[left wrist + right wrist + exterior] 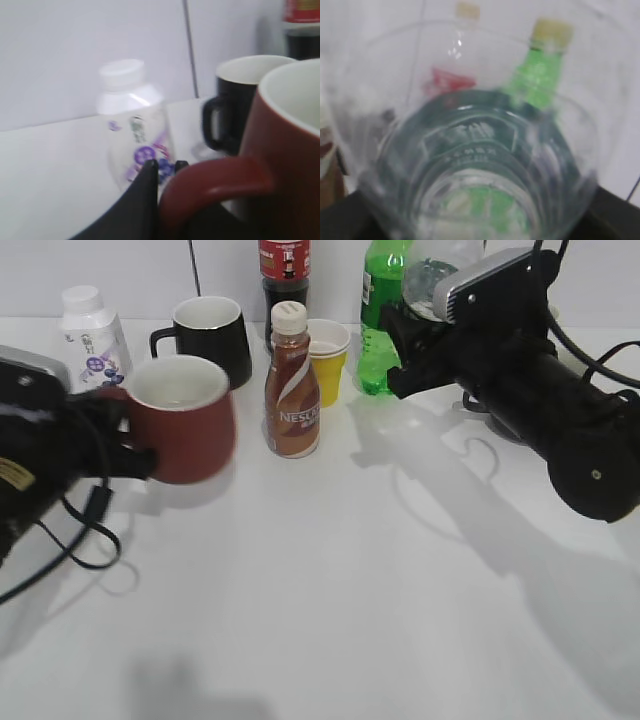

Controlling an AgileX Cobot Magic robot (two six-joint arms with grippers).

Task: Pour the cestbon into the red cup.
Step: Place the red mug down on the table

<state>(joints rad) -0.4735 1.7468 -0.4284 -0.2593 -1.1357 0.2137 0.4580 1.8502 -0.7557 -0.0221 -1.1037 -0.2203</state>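
At the left of the exterior frame, the left gripper holds the red cup by its loop handle; the cup is upright, slightly blurred, with its white inside showing. Its base is clear of the table. In the left wrist view the dark fingers pinch the cup's handle at the lower middle of the frame, with the cup's body filling the right edge.

At the upper right of the exterior frame, the right gripper carries the cestbon, raised above the table and in front of the green soda bottle. Only a clear rounded part of it shows there. In the right wrist view the cestbon fills the frame, blurred and seen end-on; the dark fingers show at the bottom corners, spread wide around it.

Between the two arms, in the upper middle, stands a brown Nescafe bottle with a yellow cup just behind it. A black mug stands behind the red cup, a white bottle with a purple label sits at the upper left, and a dark cola bottle stands at the top edge.
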